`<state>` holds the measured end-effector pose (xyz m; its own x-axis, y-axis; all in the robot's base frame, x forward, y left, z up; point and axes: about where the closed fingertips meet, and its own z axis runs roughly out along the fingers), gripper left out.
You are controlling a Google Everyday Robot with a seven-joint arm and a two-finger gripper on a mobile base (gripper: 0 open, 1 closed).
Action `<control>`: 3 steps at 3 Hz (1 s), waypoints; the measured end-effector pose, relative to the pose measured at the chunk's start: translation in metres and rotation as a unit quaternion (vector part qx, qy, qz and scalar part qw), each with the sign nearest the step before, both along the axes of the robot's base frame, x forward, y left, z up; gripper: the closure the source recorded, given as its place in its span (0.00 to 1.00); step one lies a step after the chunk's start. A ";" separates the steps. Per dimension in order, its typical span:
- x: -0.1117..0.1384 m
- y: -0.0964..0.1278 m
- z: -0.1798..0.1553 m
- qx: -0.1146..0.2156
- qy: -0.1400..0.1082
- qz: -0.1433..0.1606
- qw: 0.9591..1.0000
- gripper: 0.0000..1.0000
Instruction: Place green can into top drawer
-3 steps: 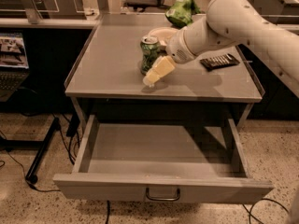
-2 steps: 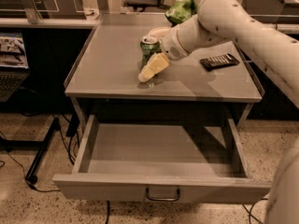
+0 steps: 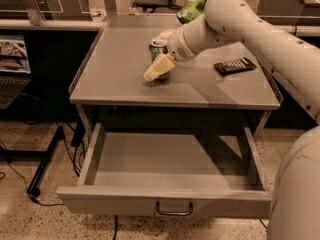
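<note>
The green can stands upright on the grey table top, near its middle. My gripper reaches in from the right and is open, with its fingers on either side of the can. One pale finger crosses in front of the can's lower half; the other sits behind its top. The top drawer is pulled fully out below the table and has nothing in it. Its loop handle faces the front.
A black snack bar lies on the table's right side. A green snack bag sits at the back edge. My arm spans the right side. Cables and a stand foot lie on the floor at left.
My gripper has slid left across the table so its front finger now overlaps the can. The can has hardly shifted, and the drawer has not moved.
</note>
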<state>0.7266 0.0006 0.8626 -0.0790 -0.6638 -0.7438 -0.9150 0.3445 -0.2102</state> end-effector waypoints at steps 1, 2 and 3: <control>0.000 0.000 0.000 0.000 0.000 0.000 1.000 0.41; 0.000 0.000 0.000 0.000 0.000 0.000 1.000 0.72; 0.000 0.000 0.000 0.000 0.000 0.000 1.000 0.95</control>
